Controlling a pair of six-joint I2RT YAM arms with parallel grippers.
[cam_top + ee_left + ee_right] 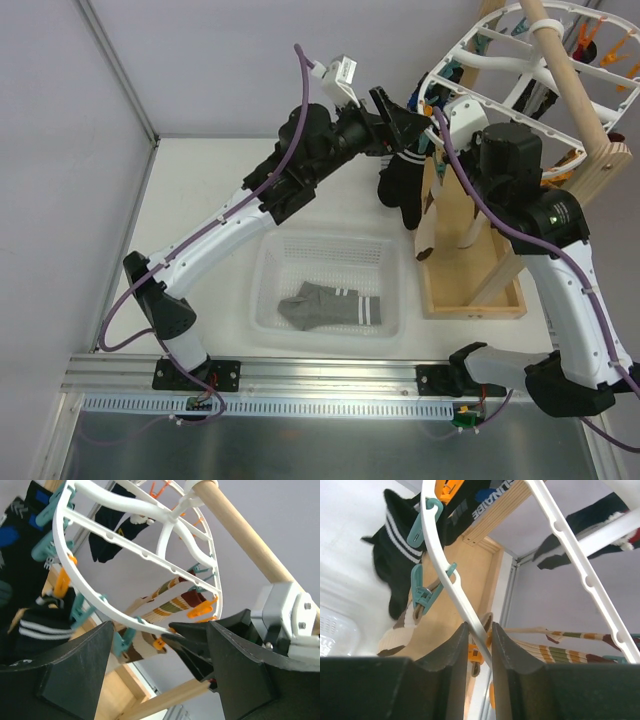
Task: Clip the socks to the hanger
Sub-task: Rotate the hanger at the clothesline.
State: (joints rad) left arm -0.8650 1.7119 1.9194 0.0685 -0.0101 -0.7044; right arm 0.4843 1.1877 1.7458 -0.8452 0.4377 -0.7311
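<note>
A grey sock with two white stripes lies in the white basket; I cannot make out a second one. The white oval hanger with orange and teal clips hangs at the top right. My right gripper is shut on the hanger's ring, with the rim pinched between its jaws. My left gripper is wide open and empty just beside it, and the ring passes between its fingers. The right gripper's fingers show there on the rim.
A black sock with white stripes hangs from a teal clip at the ring's near edge. A striped beige sock and other dark socks hang further round. The wooden pole frame and its base stand at the right.
</note>
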